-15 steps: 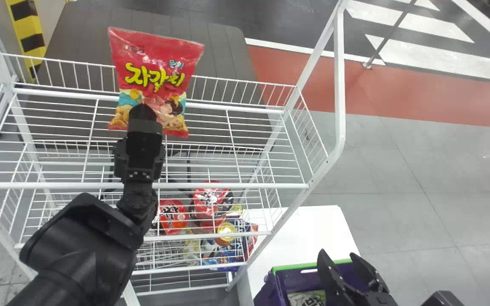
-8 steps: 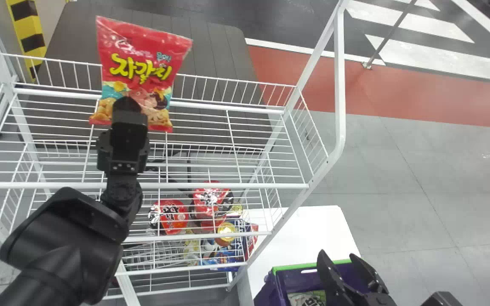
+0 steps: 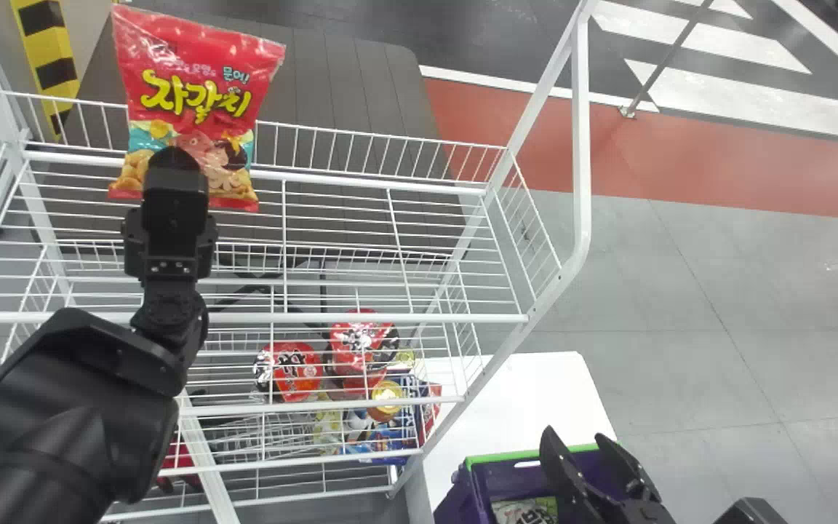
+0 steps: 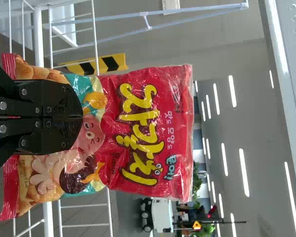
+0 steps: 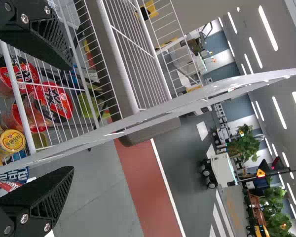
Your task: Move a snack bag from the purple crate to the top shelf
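In the head view my left gripper is shut on the lower part of the red snack bag, which stands upright above the left part of the top shelf. The left wrist view shows the closed left gripper across the bottom of the snack bag. My right gripper is parked open over the purple crate, where part of another bag is visible. In the right wrist view the right gripper has nothing between its fingers.
Red cup noodles and other packages sit on the lower shelves. The rack's white right post rises beside the top shelf. A white table stands right of the rack. A thin back rail edges the top shelf.
The left arm has moved left and somewhat farther over the rack, carrying the red snack bag. The right gripper has stayed almost in place.
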Robot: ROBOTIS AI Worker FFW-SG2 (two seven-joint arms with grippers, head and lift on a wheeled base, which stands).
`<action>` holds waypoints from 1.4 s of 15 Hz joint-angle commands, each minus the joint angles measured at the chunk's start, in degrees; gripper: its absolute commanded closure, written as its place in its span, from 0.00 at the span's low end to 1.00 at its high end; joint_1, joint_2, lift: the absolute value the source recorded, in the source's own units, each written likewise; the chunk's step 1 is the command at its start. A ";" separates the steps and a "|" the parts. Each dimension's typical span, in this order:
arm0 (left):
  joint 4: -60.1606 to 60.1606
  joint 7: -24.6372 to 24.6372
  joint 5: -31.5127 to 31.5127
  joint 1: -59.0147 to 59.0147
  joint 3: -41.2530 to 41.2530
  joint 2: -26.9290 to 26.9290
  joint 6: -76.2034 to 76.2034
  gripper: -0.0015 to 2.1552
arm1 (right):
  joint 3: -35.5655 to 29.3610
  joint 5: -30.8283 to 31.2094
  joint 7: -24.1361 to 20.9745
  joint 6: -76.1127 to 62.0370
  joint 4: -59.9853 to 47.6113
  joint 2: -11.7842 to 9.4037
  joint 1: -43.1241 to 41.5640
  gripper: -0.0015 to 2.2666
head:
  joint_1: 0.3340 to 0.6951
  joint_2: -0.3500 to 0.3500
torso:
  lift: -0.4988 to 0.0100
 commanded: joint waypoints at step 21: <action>-7.82 -1.79 -2.93 3.73 9.24 -0.15 8.27 0.99 | 0.09 -0.35 0.58 0.00 0.58 0.02 -0.18 0.04 | 1.00 0.09 | 1.00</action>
